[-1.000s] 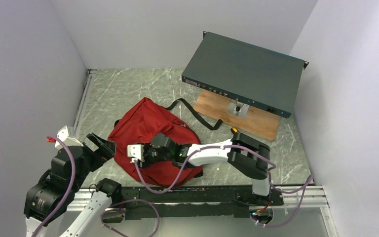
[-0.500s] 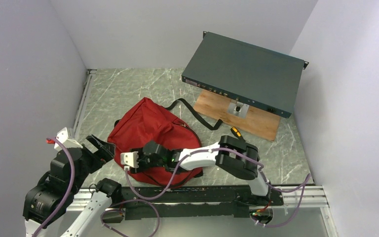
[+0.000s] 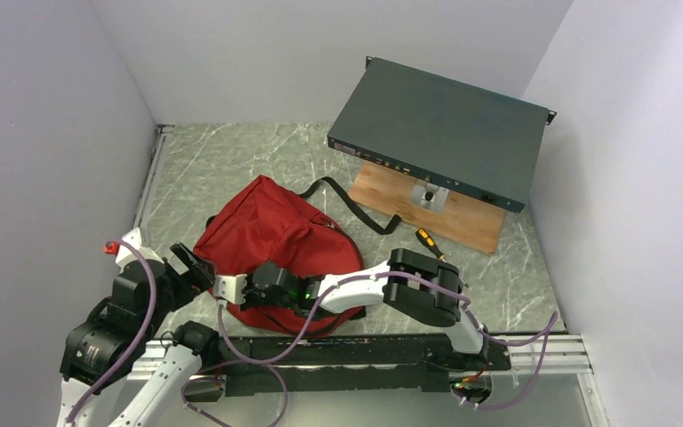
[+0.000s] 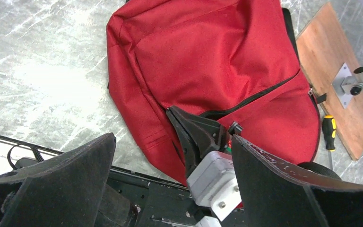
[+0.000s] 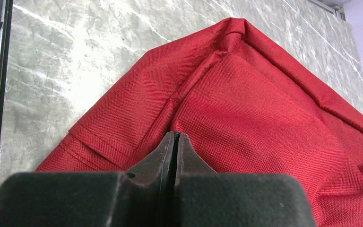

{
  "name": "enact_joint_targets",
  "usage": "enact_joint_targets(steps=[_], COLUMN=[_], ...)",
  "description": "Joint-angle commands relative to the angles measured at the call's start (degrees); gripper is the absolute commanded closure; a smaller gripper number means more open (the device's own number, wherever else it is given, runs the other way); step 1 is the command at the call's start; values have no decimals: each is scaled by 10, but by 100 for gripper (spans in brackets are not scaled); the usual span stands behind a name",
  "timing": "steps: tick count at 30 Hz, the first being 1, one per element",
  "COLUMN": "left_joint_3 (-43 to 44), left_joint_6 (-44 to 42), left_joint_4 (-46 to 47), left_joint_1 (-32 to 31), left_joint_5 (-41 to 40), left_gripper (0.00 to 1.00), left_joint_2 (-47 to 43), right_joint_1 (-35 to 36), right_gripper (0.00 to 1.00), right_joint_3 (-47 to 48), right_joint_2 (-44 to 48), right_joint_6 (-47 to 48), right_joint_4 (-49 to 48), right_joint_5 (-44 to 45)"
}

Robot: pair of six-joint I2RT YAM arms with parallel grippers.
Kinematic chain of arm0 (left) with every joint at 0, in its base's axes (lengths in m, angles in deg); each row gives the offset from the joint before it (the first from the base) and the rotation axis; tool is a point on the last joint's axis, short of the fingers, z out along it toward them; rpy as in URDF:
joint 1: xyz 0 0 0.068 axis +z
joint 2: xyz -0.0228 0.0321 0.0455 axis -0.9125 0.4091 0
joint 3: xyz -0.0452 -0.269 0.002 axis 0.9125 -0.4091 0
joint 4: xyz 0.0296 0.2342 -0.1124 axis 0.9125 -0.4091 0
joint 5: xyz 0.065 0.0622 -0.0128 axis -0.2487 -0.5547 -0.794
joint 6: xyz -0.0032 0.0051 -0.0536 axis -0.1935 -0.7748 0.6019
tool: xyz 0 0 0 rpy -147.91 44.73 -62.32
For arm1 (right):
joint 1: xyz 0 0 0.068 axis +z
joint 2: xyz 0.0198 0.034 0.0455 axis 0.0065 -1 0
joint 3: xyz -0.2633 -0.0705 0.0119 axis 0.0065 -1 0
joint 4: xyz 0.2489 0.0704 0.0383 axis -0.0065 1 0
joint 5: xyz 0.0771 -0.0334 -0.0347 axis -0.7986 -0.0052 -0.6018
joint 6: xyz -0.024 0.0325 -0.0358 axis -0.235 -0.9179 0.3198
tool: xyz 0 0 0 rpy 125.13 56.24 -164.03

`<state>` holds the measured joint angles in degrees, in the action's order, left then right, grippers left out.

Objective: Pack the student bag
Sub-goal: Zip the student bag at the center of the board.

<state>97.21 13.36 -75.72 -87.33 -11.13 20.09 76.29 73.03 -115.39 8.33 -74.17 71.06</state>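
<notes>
The dark red student bag (image 3: 271,231) lies on the marble table, and a black zip line (image 4: 264,92) runs across its front. My right gripper (image 5: 176,137) is shut. Its tips rest on a seam of the bag near the near-left corner, and nothing shows between them. It also shows in the left wrist view (image 4: 177,118), lying on the bag's near edge. My left gripper (image 4: 171,139) is open and empty. It hangs just left of the bag's near corner (image 3: 194,267), with the right wrist's white camera between its fingers.
A flat dark teal metal box (image 3: 440,133) stands tilted on a stand over a wooden board (image 3: 462,222) at the back right. A yellow-and-black screwdriver (image 3: 427,240) lies beside the board. A black strap (image 3: 356,205) trails from the bag. A black rail (image 3: 365,351) runs along the near edge.
My right gripper has come down a little at the bag's front and closed. My left gripper has come down a little by the bag's near-left corner.
</notes>
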Motion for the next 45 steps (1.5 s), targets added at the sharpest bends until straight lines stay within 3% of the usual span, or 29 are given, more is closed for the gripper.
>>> enact_joint_targets(steps=[1, 5, 15, 21, 23, 25, 28, 34, 39, 43, 45], left_joint_3=[-19, -60, -168, -237, -261, -287, -328, -381, -393, -381, -364], left_joint_6=[16, 49, 154, 198, 205, 207, 166, 78, 48, 29, 21], left_joint_4=[28, 50, 126, 178, 198, 220, 285, 389, 428, 428, 414], left_joint_1=[0, 0, 0, 0, 0, 0, 0, 0, -1, 0, -1], left_joint_5=[0, 1, 34, 47, 65, 88, 142, 231, 282, 265, 248], left_gripper=[3, 5, 8, 18, 24, 22, 17, 21, 30, 39, 53], left_joint_2=[14, 5, -9, -44, -64, -88, -127, -171, -130, -54, -13], right_joint_1=[-9, -21, -88, -140, -147, -150, -154, -159, -162, -162, -160], right_gripper=[100, 100, 100, 100, 100, 100, 100, 100, 100, 100, 100], right_joint_3=[-18, -30, -57, -63, -61, -67, -77, -67, -49, -30, -24], right_joint_2=[46, 101, 161, 154, 161, 172, 187, 194, 188, 181, 183], right_joint_6=[-39, -164, -470, -617, -643, -671, -715, -797, -824, -822, -813], right_joint_4=[-46, -33, -51, -74, -54, -42, -22, 26, 43, 53, 61], right_joint_5=[46, 46, -146, -225, -209, -176, -123, -57, -40, -44, -44])
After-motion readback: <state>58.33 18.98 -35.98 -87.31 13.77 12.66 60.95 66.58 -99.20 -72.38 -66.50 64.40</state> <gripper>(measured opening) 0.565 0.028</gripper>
